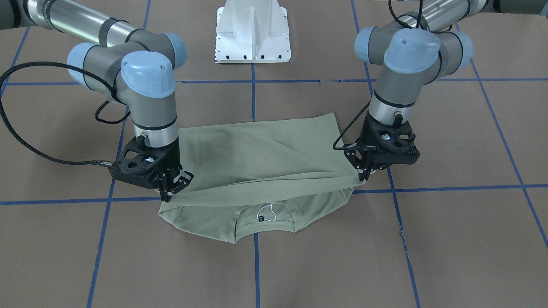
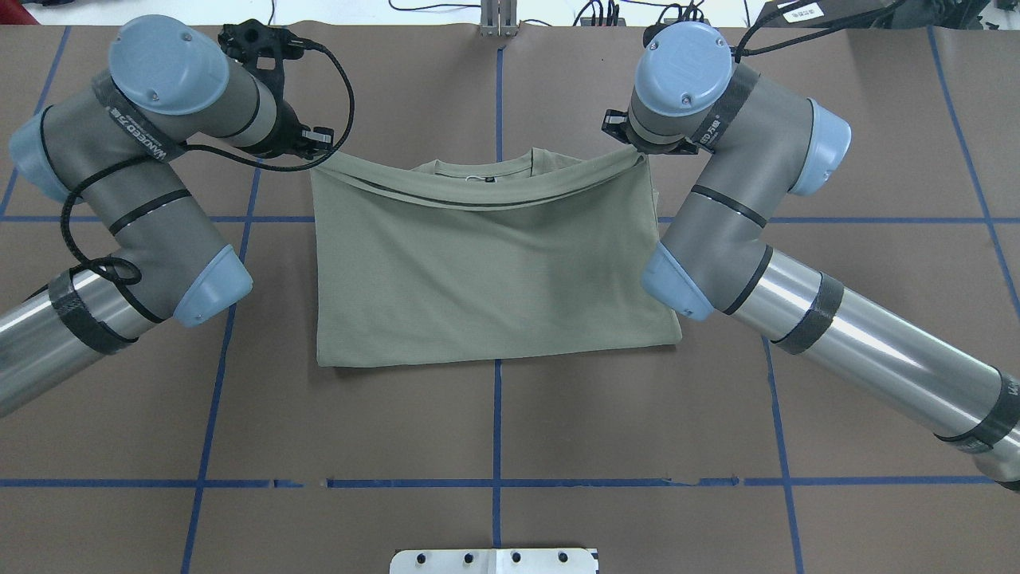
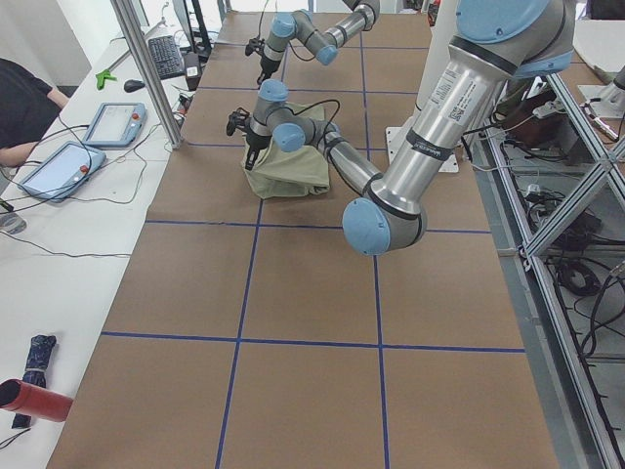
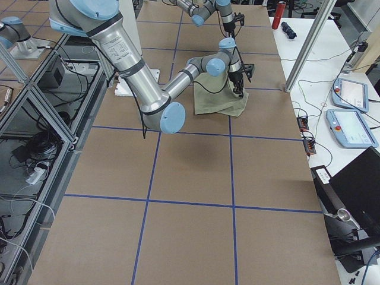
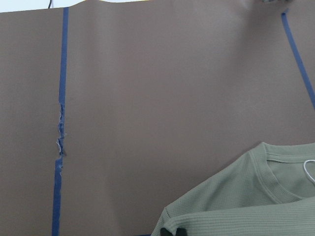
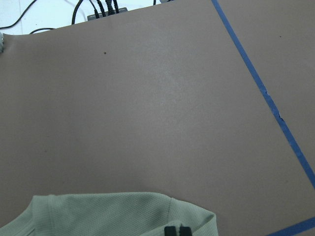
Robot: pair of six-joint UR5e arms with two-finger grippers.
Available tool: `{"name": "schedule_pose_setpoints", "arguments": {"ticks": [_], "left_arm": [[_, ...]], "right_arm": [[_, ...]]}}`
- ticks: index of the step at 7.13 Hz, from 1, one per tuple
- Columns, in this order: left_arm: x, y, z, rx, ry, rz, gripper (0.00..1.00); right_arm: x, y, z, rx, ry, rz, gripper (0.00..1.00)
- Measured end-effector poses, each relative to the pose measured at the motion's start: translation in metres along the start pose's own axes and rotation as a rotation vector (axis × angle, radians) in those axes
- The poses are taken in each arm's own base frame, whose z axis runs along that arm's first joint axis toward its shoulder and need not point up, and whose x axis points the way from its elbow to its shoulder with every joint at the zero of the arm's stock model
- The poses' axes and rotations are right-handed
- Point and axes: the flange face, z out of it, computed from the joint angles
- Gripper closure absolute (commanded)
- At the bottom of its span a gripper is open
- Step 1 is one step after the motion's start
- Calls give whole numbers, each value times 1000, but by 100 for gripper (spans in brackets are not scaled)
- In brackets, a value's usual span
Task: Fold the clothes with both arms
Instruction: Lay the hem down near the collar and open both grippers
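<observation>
The shirt (image 1: 257,154) lies at the middle of the table (image 1: 449,239), folded toward its collar (image 5: 273,184), with the left gripper (image 1: 364,173) and right gripper (image 1: 170,191) each clamped on a corner of the raised, sagging edge, so releasing unevenly or too high could drop it skewed and wrinkle the fold.

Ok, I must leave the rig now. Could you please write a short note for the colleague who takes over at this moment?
Grippers: left gripper shut on the shirt at one corner of its raised edge; right gripper shut on the other corner.
Shirt: on the table, doubled over toward the collar; the raised edge sags between the grippers, above the collar end.
Done: no sleeve sticks out; the fold reaches the collar end.
Left: probably lower the edge, release, then check whether another fold is needed.
</observation>
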Motion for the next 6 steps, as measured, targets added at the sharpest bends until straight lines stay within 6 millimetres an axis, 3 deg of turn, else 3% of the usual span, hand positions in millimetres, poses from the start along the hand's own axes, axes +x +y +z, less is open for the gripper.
{"name": "schedule_pose_setpoints", "arguments": {"ticks": [2,3,4,6], "left_arm": [[-9,0,32,4,-7,3,100],[-9,3,40,1,-6,5,56],[-9,7,44,-4,-5,6,1],[3,21,44,-5,25,28,0]], "right_arm": [[6,-3,17,-5,29,-5,100],[9,-3,23,-7,41,-7,30],[11,-3,26,-9,46,-10,0],[9,-2,24,-13,39,-39,0]]}}
